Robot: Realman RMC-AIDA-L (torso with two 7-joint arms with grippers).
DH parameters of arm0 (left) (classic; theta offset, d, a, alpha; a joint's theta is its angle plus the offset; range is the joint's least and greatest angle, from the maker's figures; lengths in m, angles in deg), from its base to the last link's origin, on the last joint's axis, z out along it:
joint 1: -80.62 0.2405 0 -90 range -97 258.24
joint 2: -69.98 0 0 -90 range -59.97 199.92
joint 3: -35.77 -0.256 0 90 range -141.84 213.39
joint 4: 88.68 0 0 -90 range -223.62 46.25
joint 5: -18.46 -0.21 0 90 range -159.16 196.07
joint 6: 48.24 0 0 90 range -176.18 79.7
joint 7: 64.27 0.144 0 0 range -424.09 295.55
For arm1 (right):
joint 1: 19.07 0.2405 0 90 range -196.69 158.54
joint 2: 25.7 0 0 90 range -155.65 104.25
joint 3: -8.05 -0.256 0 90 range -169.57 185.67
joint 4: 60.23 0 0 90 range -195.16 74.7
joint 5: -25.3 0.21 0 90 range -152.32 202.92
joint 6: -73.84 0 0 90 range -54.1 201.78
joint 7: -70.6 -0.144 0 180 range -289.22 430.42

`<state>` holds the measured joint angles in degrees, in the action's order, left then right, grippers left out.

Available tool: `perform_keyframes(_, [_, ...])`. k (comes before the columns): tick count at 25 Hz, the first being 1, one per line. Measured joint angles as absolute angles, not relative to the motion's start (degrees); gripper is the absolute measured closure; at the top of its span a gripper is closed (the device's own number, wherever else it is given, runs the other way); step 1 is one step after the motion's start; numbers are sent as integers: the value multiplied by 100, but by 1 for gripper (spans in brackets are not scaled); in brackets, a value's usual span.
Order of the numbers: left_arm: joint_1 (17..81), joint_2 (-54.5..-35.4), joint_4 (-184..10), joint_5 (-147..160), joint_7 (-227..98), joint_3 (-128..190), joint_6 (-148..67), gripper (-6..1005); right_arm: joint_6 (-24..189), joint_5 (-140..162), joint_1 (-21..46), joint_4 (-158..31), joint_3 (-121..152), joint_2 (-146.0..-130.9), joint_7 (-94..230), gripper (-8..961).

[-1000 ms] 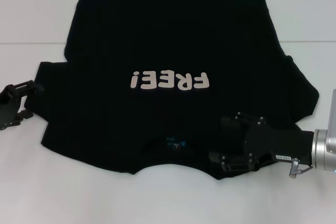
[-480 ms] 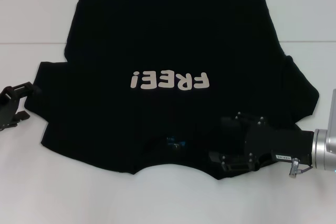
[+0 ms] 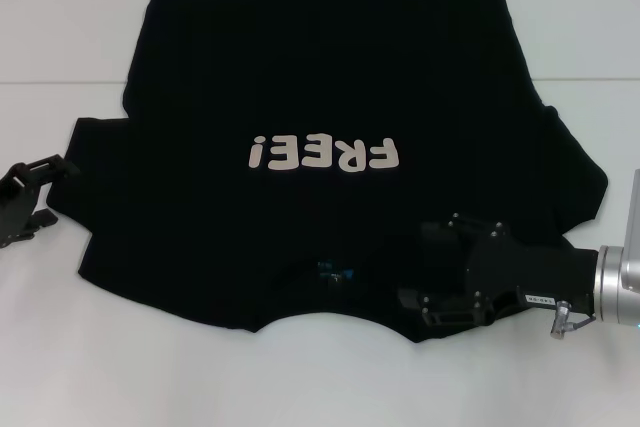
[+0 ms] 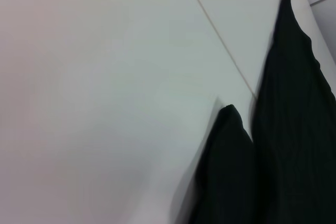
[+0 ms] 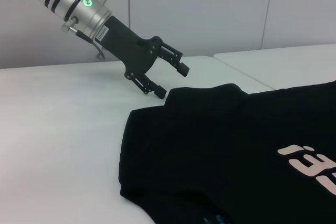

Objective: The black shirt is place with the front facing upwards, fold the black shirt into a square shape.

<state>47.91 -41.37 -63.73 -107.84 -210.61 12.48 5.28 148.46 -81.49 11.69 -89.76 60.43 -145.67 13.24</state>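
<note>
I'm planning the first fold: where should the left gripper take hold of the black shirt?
Grip the black shirt at its left sleeve tip, coming in low from the robot's left. That thin edge lies flat on the table, just beside the open left gripper.

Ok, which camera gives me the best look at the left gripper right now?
The right wrist view: the left gripper shows whole from the side, fingers open, just off the black shirt sleeve. The head view catches it only at the frame's left edge. The left wrist view shows no fingers, only cloth and table.
</note>
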Motion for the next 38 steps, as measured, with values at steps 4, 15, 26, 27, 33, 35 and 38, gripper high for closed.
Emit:
perform_keyframes(4, [4791, -4170, -6373, -10785, -21060, 1249, 496, 156, 14846, -8148, 1169, -8976, 6043, -14567, 1319, 9])
perform_keyframes(15, [4715, -4256, -6372, -10784, -21026, 1250, 313, 156, 14846, -8151, 1160, -8976, 6043, -14567, 1317, 9])
perform_keyframes(26, [4645, -4295, -6374, -10743, -20971, 1262, 253, 155, 14846, -8143, 1151, -8976, 6043, -14567, 1320, 9])
perform_keyframes(27, [4627, -4307, -6373, -10736, -20965, 1263, 241, 155, 14846, -8143, 1151, -8976, 6043, -14567, 1320, 9])
perform_keyframes(33, [4557, -4349, -6366, -10636, -20776, 1285, 214, 155, 14846, -8139, 1153, -8976, 6043, -14567, 1317, 9])
perform_keyframes(35, [4570, -4349, -6362, -10624, -20759, 1284, 196, 155, 14846, -8139, 1148, -8976, 6042, -14567, 1316, 9])
perform_keyframes(38, [4598, -4349, -6351, -10624, -20750, 1279, 161, 156, 14846, -8139, 1138, -8976, 6030, -14567, 1331, 9])
